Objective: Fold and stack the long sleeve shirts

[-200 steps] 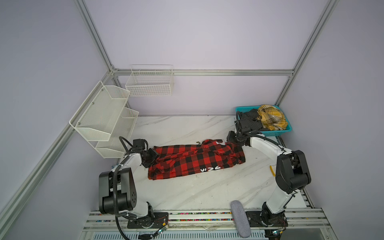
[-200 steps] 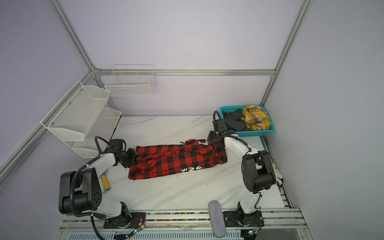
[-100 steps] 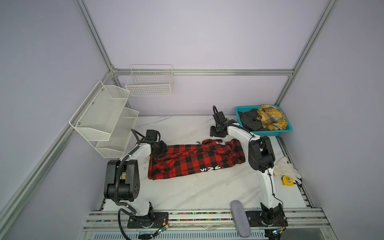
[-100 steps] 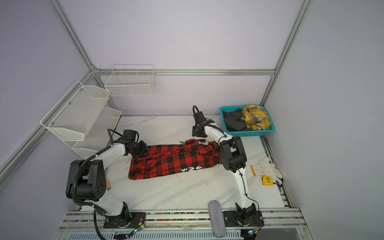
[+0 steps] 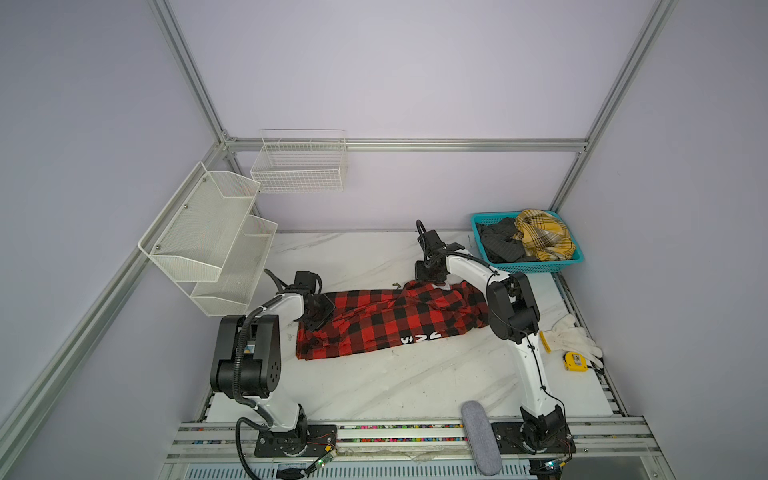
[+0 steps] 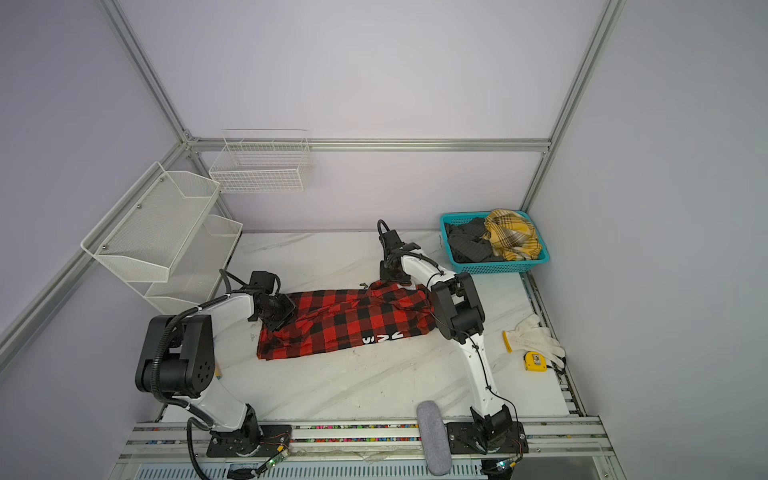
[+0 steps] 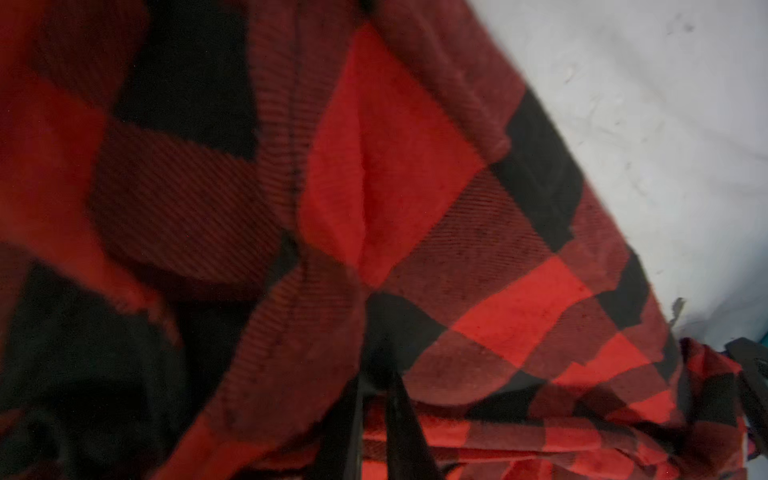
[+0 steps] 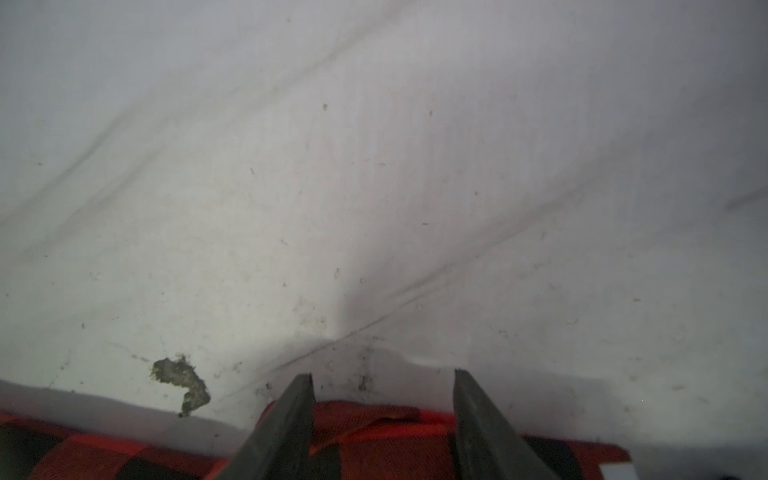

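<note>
The checked shirt (image 5: 390, 320) lies mid-bench (image 5: 374, 386). At its 9 o'clock end the left gripper (image 5: 318, 311) seems pinched on cloth. The right gripper (image 5: 428, 276), spread, straddles the 1 o'clock edge. A one-sided lift could drag folds apart.

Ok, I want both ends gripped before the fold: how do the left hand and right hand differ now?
The left hand is shut, pinching a bunch of the shirt. The right hand is open, with the shirt's edge between its fingers but not clamped. In both top views the left hand is at the shirt's left end, and the right hand is at its far edge towards the right end. Both are down at the cloth.
</note>
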